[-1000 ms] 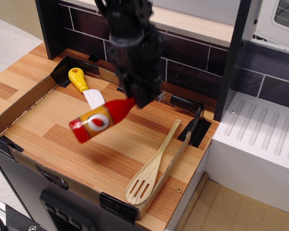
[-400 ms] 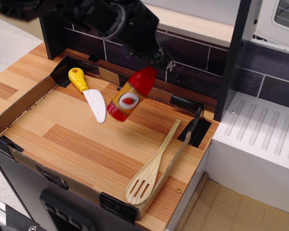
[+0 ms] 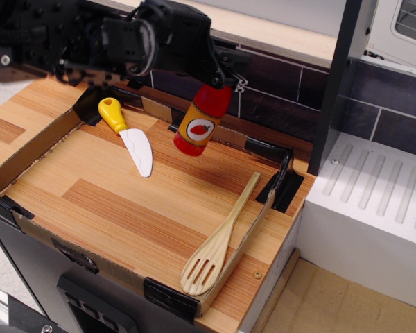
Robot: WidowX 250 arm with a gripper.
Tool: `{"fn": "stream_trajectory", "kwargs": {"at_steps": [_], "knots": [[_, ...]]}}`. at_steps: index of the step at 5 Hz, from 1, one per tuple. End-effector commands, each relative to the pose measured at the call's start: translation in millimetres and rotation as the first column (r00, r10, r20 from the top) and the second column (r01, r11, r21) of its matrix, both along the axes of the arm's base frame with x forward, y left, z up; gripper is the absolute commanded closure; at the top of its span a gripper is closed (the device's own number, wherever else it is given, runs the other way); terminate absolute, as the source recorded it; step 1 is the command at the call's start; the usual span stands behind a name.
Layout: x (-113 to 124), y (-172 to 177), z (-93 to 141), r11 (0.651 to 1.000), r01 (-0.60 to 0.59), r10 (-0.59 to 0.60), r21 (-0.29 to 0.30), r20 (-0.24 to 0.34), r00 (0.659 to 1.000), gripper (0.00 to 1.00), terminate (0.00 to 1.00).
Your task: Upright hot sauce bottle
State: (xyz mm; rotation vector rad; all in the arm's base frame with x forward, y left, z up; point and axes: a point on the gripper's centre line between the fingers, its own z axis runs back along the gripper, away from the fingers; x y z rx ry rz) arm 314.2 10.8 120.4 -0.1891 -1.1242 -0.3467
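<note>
Knife: I see a toy knife with a yellow handle and white blade lying flat on the wooden board, toward its back left, blade pointing to the front.
Arm: the black arm reaches in from the left edge, across the back of the board (it blocks part of the dark tiled wall for me).
Gripper: closed on the top of the hot sauce bottle; I cannot make out the individual fingers against the dark housing.
Hot sauce bottle: red, held in the air above the back middle of the board, nearly upright with a slight tilt, base lowest and off the wood. Its orange label with the chili oval faces me. It hangs right of the knife, well apart from it.
Spatula: a slotted wooden one lies against the board's right edge, head toward the front.
Counter: white ribbed surface at far right.
</note>
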Motion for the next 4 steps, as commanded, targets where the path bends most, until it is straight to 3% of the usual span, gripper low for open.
{"fn": "stream_trajectory", "kwargs": {"at_steps": [1,2,4], "knots": [[-8.0,9.5,-3.9,1.000,-0.012,0.013,-0.005,0.162,0.987,1.00,0.00],[-16.1,8.8,-12.3,0.999,-0.013,0.020,-0.034,0.214,0.977,1.00,0.00],[-25.5,7.7,-23.3,0.991,-0.056,0.086,-0.123,0.254,0.963,1.00,0.00]]}}
